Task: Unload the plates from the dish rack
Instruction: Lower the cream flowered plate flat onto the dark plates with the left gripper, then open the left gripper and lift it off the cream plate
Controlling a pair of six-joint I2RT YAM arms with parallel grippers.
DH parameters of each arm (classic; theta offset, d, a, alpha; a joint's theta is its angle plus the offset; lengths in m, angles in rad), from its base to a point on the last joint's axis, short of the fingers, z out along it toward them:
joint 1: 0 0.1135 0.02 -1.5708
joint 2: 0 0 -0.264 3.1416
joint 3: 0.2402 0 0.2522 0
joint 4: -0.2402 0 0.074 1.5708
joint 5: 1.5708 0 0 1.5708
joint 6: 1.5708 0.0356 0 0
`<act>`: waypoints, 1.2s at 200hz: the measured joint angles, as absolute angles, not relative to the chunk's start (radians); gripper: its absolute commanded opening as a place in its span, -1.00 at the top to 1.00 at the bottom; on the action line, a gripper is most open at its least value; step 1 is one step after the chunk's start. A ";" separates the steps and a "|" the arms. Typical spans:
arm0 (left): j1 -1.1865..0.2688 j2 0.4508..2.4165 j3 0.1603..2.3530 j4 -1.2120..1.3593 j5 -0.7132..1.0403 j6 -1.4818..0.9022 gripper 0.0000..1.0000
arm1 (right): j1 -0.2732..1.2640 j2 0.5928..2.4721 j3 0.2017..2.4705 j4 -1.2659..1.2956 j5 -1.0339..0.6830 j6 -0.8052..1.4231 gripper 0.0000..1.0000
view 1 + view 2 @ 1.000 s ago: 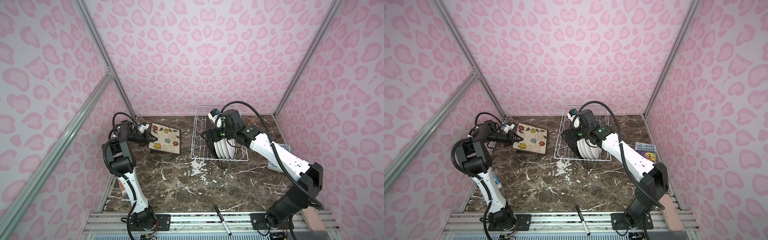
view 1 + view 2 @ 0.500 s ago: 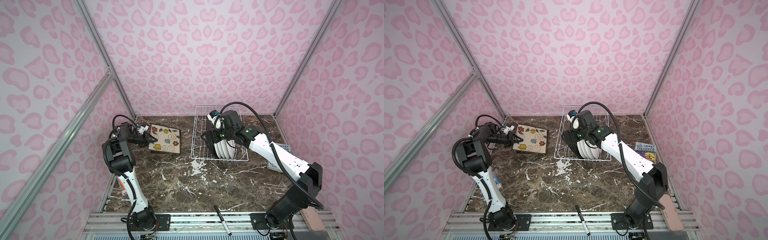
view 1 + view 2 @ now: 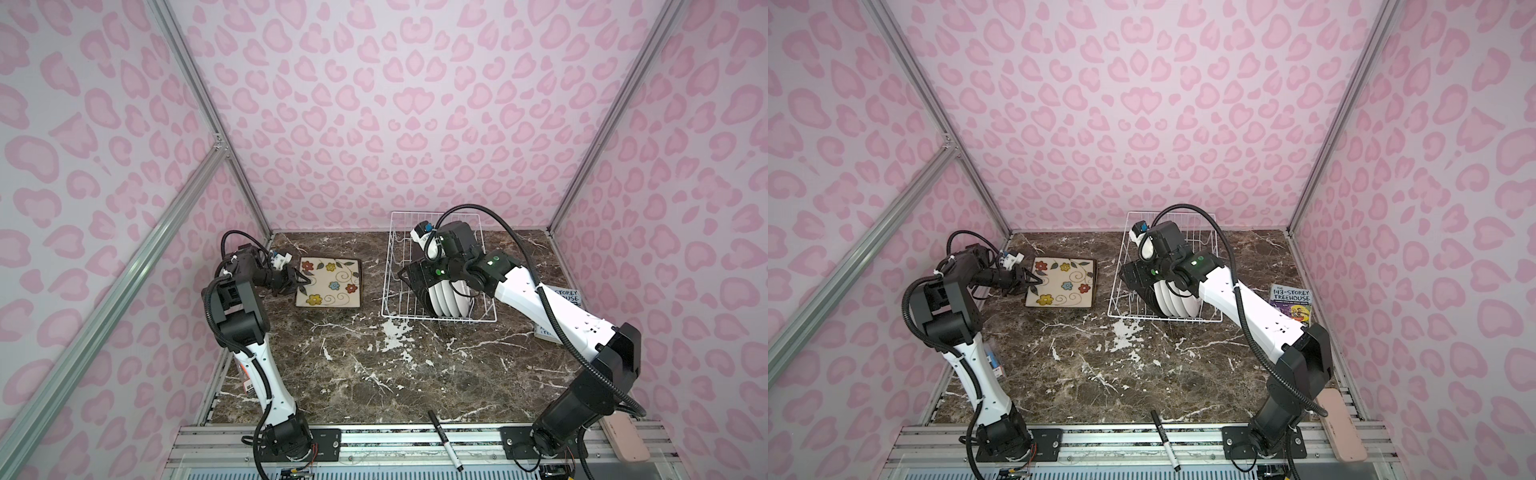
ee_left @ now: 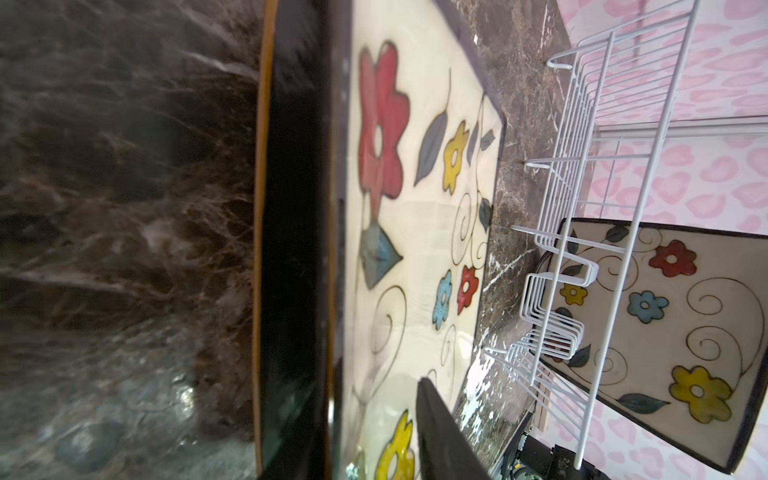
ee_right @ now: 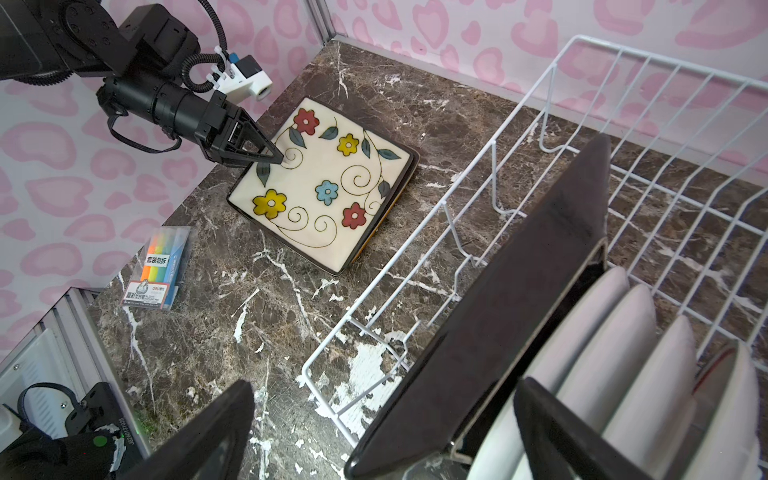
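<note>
Counter [image 3: 374, 374] positions below are referenced to the dish rack [image 3: 440, 320], a white wire basket standing toward the back wall in both top views.

1. Rack contents. One square plate [image 5: 519, 291] stands on edge among the tines in the front half of the rack. Its dark back faces the right wrist camera, and the left wrist view shows its cream, flowered face. A row of round white plates [image 5: 623, 353] stands on edge just beside it.

2. Right gripper [image 5: 386, 399]. It is positioned over the rack, above the standing plates. The fingers are spread wide, with the upper edge of the square plate between them. One finger is well clear of the dark back; the other is on the side of the round white plates. Nothing is clamped.

3. Left of the rack. A flowered plate [image 3: 328, 282] lies flat, face up and apart from the rack, with a second dark plate edge visible beneath it. The left gripper [image 5: 278, 160] is at the plate edge farthest from the rack. Its fingers are partly apart, with one over the cream face. It cannot be told whether they clamp the rim.

4. Other items. A book [image 3: 1291, 301] lies right of the rack. A marker pen [image 3: 444, 440] lies well apart from the rack, at the front rail. A pack of highlighters [image 5: 160, 266] lies left of the rack.
</note>
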State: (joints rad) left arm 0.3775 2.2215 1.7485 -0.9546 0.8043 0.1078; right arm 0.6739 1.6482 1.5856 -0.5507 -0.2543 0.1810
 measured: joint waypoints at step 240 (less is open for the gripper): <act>0.408 2.005 1.706 -0.786 0.675 -0.107 -0.51 | 0.676 1.642 1.577 -0.544 -0.200 0.181 -0.98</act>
